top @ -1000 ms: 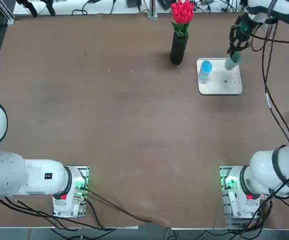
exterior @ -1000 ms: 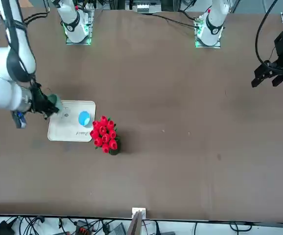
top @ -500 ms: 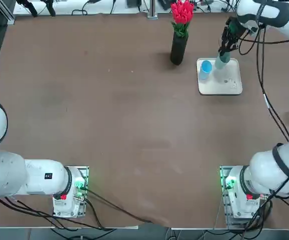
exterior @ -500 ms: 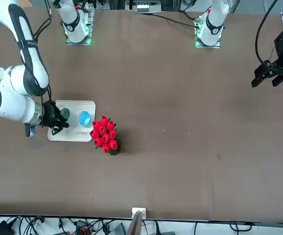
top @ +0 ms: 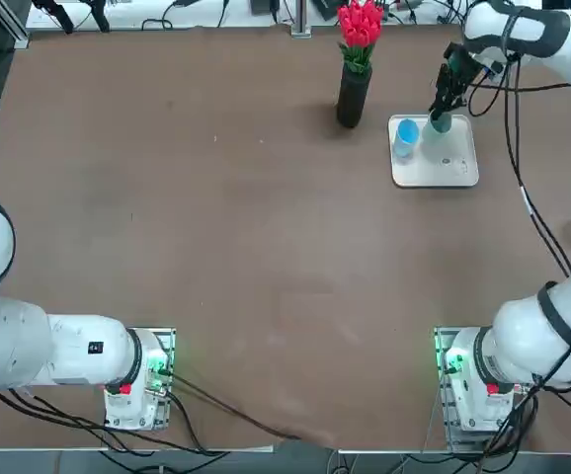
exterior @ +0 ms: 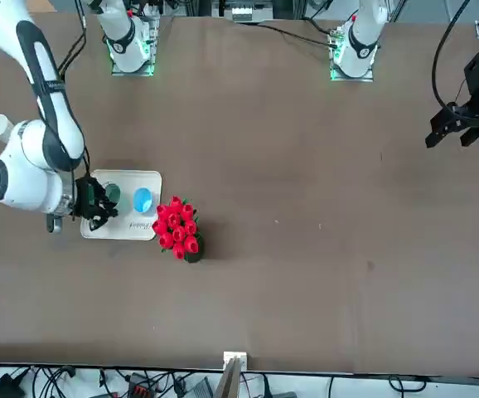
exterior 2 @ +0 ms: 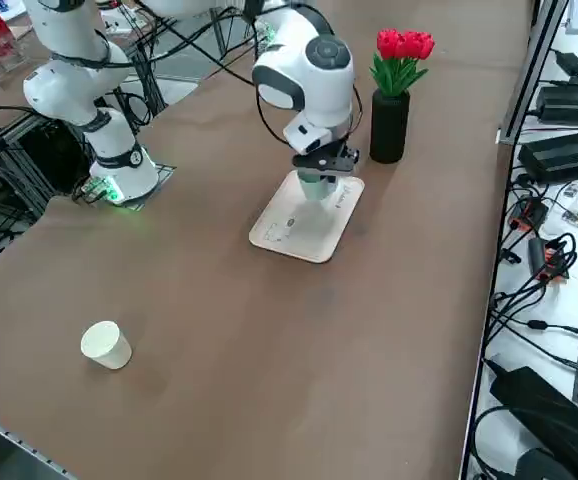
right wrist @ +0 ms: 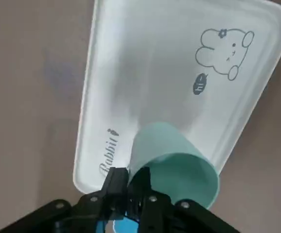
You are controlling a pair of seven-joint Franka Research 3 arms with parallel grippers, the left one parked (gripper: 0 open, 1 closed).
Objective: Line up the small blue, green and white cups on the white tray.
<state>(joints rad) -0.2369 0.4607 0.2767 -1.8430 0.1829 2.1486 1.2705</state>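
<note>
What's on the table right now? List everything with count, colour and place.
white tray: one, white, far right part of the table.
blue cup: one, blue, on the tray's end nearest the vase.
green cup: one, green, pinched at its rim by the gripper, over the tray beside the blue cup.
white cup: one, white, upright on the table at the right edge, off the tray.
vase of red flowers: one, black vase, left of the tray.
right gripper: shut on the green cup's rim, above the tray.
</note>
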